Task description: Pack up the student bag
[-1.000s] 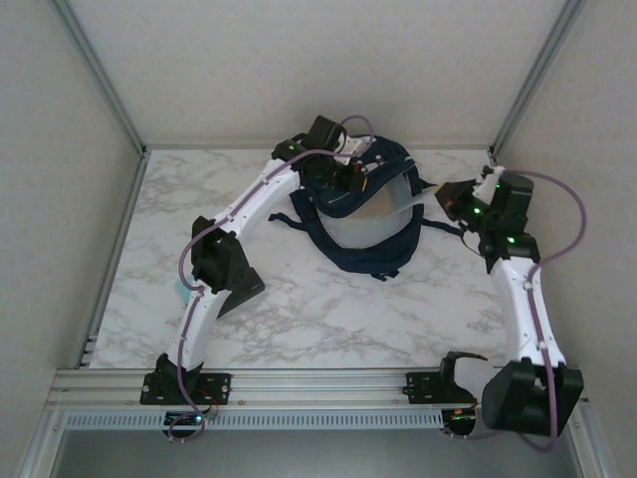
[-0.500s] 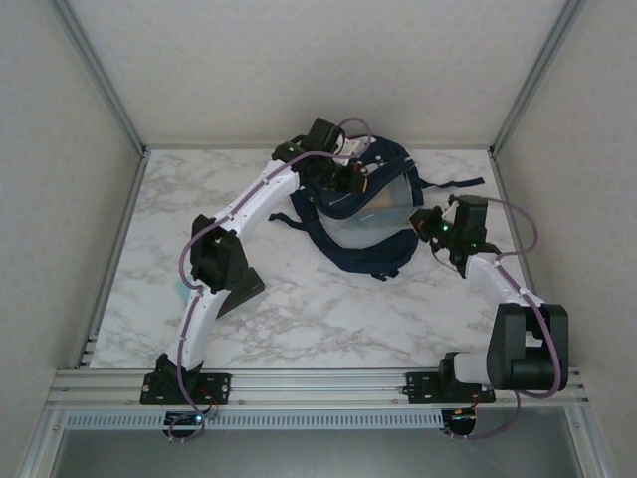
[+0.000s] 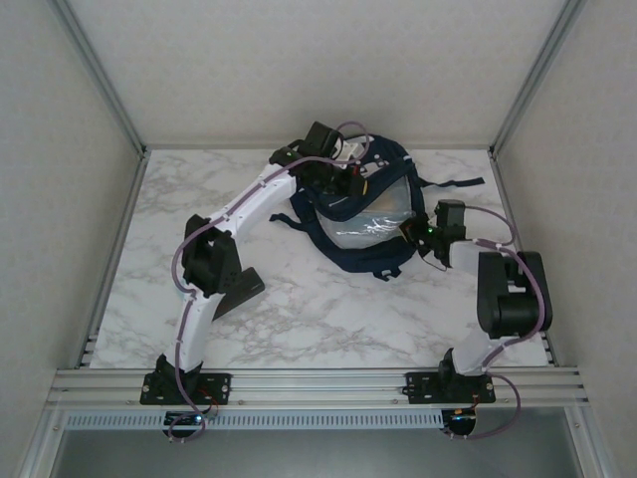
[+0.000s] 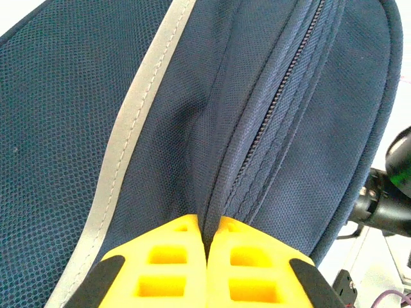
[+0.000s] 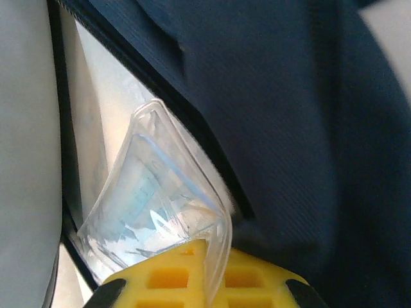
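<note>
The student bag (image 3: 370,261), dark navy with a white reflective stripe (image 4: 131,122), lies at the back middle of the marble table. My left gripper (image 3: 350,179) is shut on a fold of the bag's fabric (image 4: 218,192) beside the zipper, holding the top flap up over the opening. My right gripper (image 3: 410,231) is at the bag's right side, shut on the edge of a clear plastic pouch (image 5: 151,205). The pouch (image 3: 373,225) lies partly inside the open mouth of the bag, against its pale lining (image 5: 90,147).
Loose navy straps (image 3: 453,183) trail right of the bag toward the back right corner. Grey walls and metal frame posts (image 3: 100,80) close in the table. A bit of teal (image 3: 179,291) peeks out under the left arm. Bare marble (image 3: 328,319) lies in front of the bag.
My right arm has moved in a little at the bag's right side, carrying the clear pouch further into the opening. The left gripper has kept its hold on the flap.
</note>
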Available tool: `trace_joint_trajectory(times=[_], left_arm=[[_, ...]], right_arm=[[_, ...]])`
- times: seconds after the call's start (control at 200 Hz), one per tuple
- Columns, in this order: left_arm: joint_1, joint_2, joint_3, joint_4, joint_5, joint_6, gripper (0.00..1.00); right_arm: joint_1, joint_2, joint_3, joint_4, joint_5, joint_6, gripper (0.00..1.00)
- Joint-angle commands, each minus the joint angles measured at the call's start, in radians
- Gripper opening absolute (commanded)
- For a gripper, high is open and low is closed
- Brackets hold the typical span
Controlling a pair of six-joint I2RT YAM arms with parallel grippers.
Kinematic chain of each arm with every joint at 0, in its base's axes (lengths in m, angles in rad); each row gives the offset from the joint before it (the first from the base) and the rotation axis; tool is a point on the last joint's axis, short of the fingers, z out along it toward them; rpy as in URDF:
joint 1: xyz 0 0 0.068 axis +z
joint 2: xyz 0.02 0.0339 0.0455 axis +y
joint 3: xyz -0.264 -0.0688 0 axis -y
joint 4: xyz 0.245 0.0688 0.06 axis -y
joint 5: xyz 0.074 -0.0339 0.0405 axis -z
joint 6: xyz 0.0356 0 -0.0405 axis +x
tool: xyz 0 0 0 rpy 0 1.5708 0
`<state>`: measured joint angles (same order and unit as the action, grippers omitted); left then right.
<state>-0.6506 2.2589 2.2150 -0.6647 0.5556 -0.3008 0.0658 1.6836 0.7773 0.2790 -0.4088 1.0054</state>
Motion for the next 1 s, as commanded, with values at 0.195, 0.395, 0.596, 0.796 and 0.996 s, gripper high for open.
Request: trace_joint_trajectory(times=[0.195,0.395,0.596,0.796,0.996], left_arm=[[-0.031,-0.11,0.007,0.026,0.042,-0.032,0.0],[-0.031,-0.107,0.03,0.007,0.033,-0.01,0.0],[-0.02,-0.101,0.049,-0.016,0.031,0.01,0.0],[-0.009,-0.095,0.065,-0.021,0.03,0.018,0.0],[-0.001,-0.099,0.076,-0.023,0.013,0.026,0.0]], right_arm=[[0.069,0.158,0.188,0.227,0.207,0.154,0.0],[0.115,0.279,0.35,0.203,0.18,0.179,0.0],[0.114,0.232,0.43,-0.116,0.28,0.003,0.38],[0.114,0.149,0.475,-0.319,0.343,-0.185,0.68],[0.114,0.052,0.52,-0.536,0.429,-0.376,0.71]])
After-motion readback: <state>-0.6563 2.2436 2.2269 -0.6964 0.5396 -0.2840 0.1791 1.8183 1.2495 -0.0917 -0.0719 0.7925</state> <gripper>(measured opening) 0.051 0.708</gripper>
